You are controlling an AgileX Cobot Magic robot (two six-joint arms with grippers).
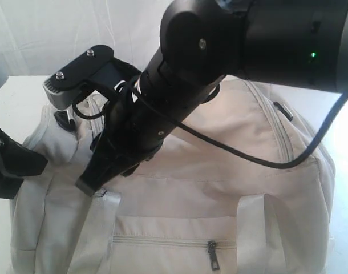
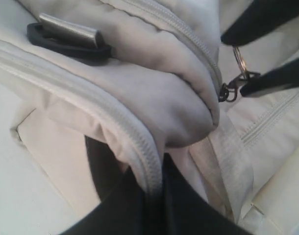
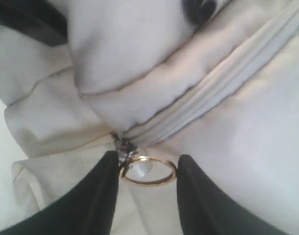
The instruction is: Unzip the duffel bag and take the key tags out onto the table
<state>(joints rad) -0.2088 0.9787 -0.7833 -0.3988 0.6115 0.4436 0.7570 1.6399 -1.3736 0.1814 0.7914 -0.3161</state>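
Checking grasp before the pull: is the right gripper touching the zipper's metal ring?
Touching. Right wrist view shows the metal ring spanning the right gripper, its rim against both fingers.

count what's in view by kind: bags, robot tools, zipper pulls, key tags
duffel bag: 1
tools: 2 (left tool, right tool)
zipper pulls: 2 (main zipper pull with its metal ring, front pocket pull)
key tags: 0 in view
total: 5
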